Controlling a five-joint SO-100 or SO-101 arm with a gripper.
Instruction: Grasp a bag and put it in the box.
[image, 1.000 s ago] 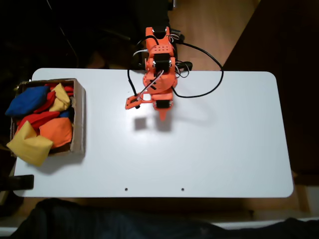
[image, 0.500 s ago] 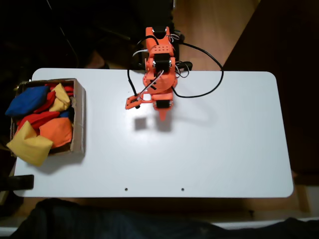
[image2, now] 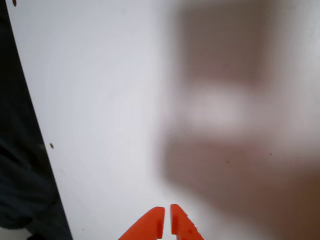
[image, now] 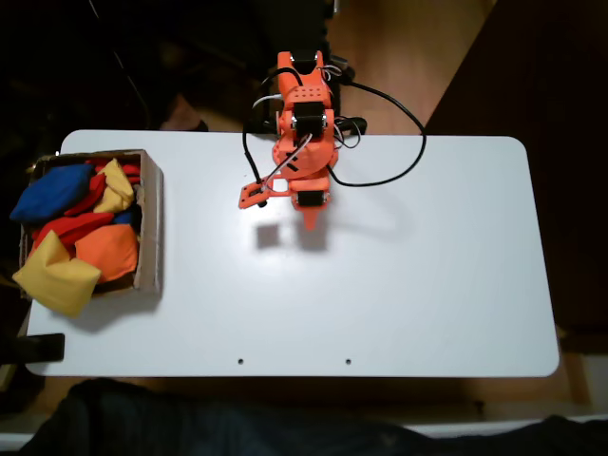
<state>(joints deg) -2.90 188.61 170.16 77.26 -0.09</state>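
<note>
The large yellow bag [image: 55, 277] lies at the near-left corner of the brown cardboard box [image: 150, 228], and its lower corner hangs over the box's wall. The box sits at the table's left edge in the fixed view. The orange arm is folded up at the back middle of the table, far from the box. Its gripper [image: 309, 223] points down at the bare tabletop. In the wrist view the gripper [image2: 166, 209] is shut, its two orange fingertips [image2: 152, 222] nearly touching with nothing between them.
The box also holds a blue bag [image: 52, 190], an orange bag [image: 109, 249], red bags and a smaller yellow bag [image: 116, 187]. A black cable [image: 408, 152] loops over the white table's back edge to the right of the arm. Dark floor surrounds the table.
</note>
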